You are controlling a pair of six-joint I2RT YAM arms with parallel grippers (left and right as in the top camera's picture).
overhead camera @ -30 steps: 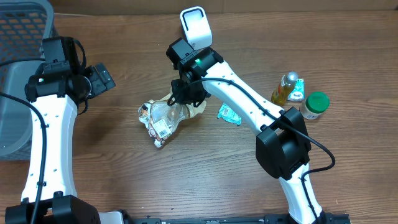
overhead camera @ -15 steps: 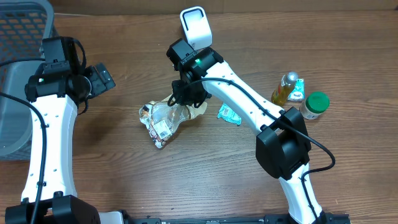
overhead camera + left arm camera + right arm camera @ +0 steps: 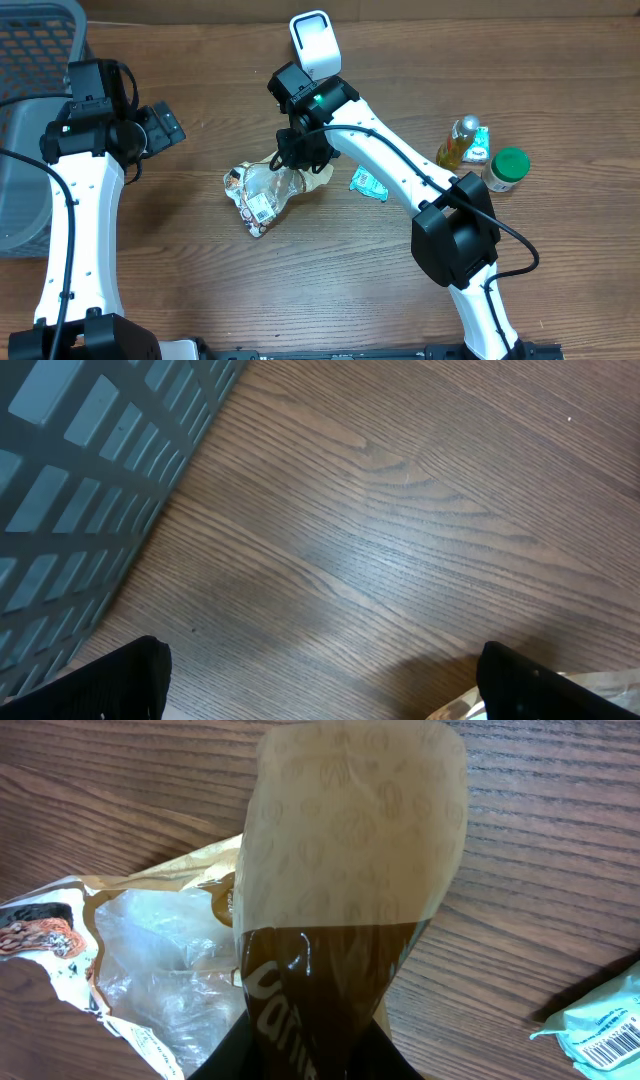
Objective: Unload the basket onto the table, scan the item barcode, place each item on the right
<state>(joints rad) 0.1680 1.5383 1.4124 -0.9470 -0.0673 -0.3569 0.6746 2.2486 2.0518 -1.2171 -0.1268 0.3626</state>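
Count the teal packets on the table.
2. One teal packet lies right of the snack bag; the other sits by the yellow bottle. Others could hide under the right arm.

A brown wood-grain counter [image 3: 200, 290] fills the view, its grain running from 9 to 3 o'clock. The light is even and soft, throwing only faint shadows. A grey slatted basket [image 3: 25, 60] stands at the 10 o'clock corner.

Overhead: top-down, far. L wrist: near table [image 3: 400, 510]. R wrist: near bag [image 3: 350, 840], shared w/ overhead.
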